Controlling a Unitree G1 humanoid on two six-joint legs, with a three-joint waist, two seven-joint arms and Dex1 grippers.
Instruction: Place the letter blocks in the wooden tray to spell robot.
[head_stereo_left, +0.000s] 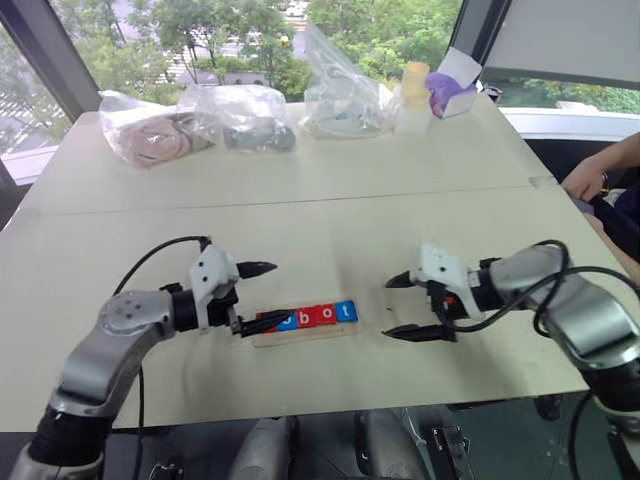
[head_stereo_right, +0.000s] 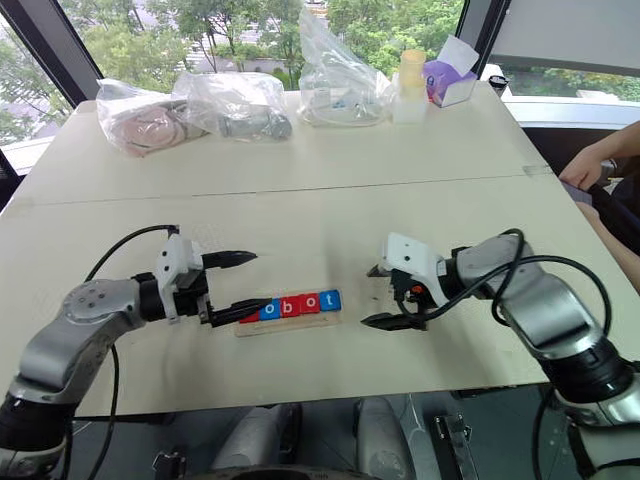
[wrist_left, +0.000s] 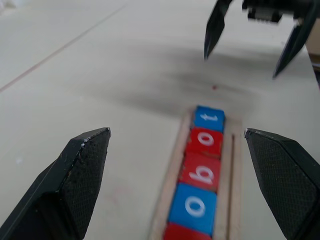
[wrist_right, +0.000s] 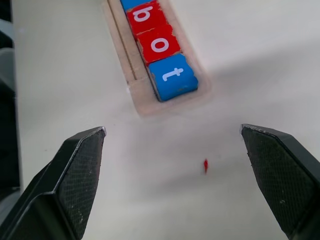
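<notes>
Letter blocks (head_stereo_left: 318, 315) lined in wooden tray (head_stereo_left: 262, 339), both claws spread, empty

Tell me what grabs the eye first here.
The row of red and blue letter blocks sits in the wooden tray near the table's front edge, reading o, b, o, t with a red block at its left end. The left hand and right hand flank the tray, both open and empty. Clear plastic bags line the far edge.
</notes>
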